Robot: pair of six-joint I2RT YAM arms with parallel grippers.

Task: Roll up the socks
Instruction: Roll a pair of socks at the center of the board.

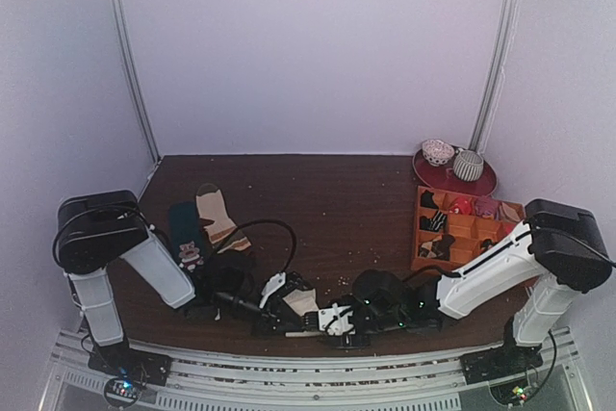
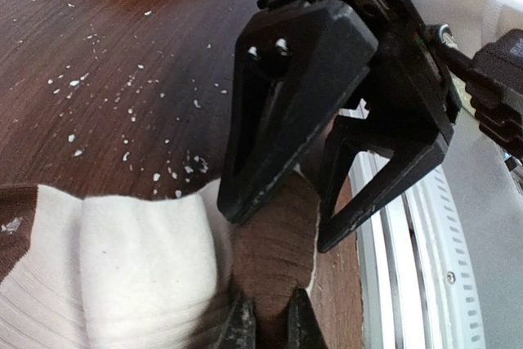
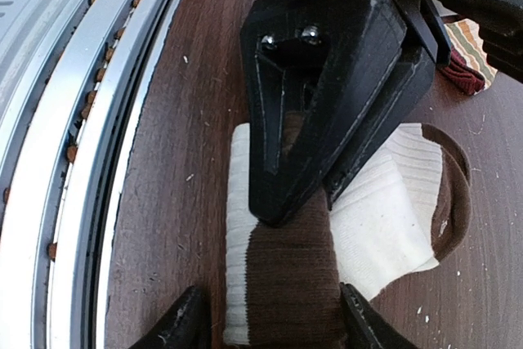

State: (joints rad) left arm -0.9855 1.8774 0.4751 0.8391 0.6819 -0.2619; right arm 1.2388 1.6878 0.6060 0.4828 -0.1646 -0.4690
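The cream-white socks [image 1: 303, 301] with brown ends lie bunched at the table's near edge between both grippers. In the left wrist view the cream fabric [image 2: 122, 267] lies at the left, and my left gripper [image 2: 270, 326] is shut on a folded brown end [image 2: 274, 251]. In the right wrist view my right gripper [image 3: 270, 328] is open, its fingers either side of the brown end [image 3: 286, 275], with the cream part [image 3: 384, 218] to the right. The grippers face each other tip to tip, the left [image 1: 289, 307] and the right [image 1: 320, 317].
A tan striped sock [image 1: 217, 214] and a dark teal sock [image 1: 188, 236] lie at the left. An orange compartment box [image 1: 462, 228] and a red plate [image 1: 481, 183] with rolled socks stand at the right. A metal rail [image 1: 308, 365] runs along the near edge. White crumbs dot the table.
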